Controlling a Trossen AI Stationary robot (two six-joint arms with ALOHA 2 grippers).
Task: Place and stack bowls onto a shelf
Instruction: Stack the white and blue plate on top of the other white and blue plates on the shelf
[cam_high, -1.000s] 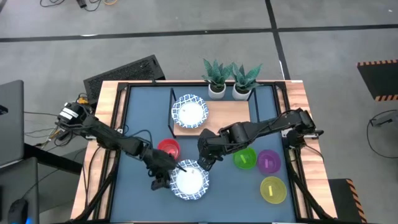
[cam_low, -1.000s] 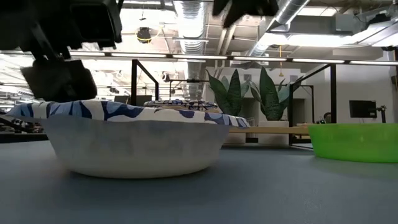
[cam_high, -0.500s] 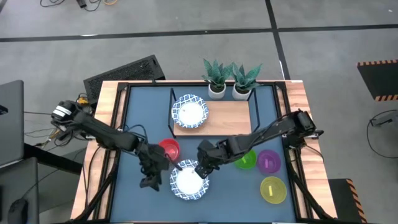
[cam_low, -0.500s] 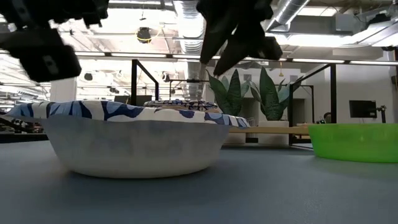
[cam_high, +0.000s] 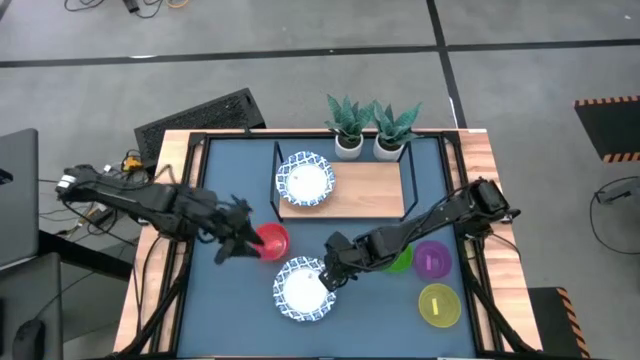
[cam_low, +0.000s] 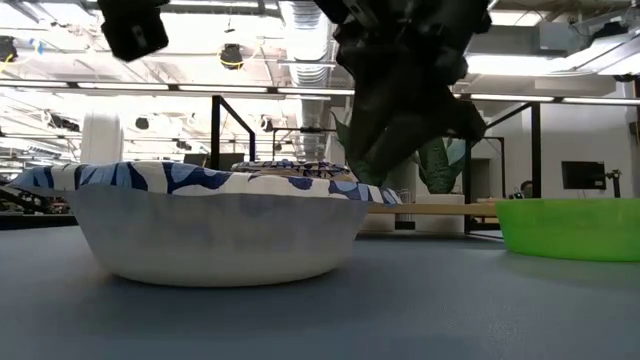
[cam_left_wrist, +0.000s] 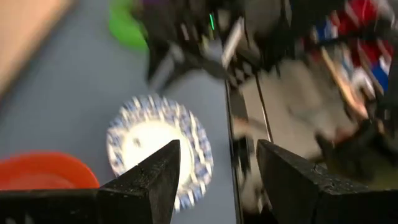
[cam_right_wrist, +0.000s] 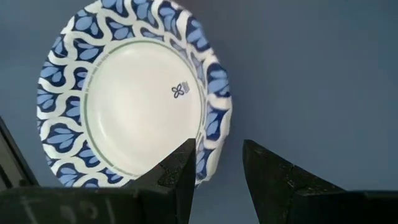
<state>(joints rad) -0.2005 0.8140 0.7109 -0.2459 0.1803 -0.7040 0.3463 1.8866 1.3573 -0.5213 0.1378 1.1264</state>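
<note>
Jaws of right gripper (cam_right_wrist: 216, 171) part-open, empty, straddling the near bowl's (cam_high: 304, 289) rim — lined up for a rim pinch. 2nd patterned bowl (cam_high: 305, 180) sits well beyond on shelf (cam_high: 370, 190), likely the stack target. Left gripper (cam_high: 232, 232) open, empty, beside red bowl (cam_high: 271, 240), clear of the pick.

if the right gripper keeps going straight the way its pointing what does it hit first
Most likely the rim of the blue-patterned white bowl on the table: the right gripper is open, with that rim lined up between its fingers. How far off the rim is, the pictures do not settle.
</note>
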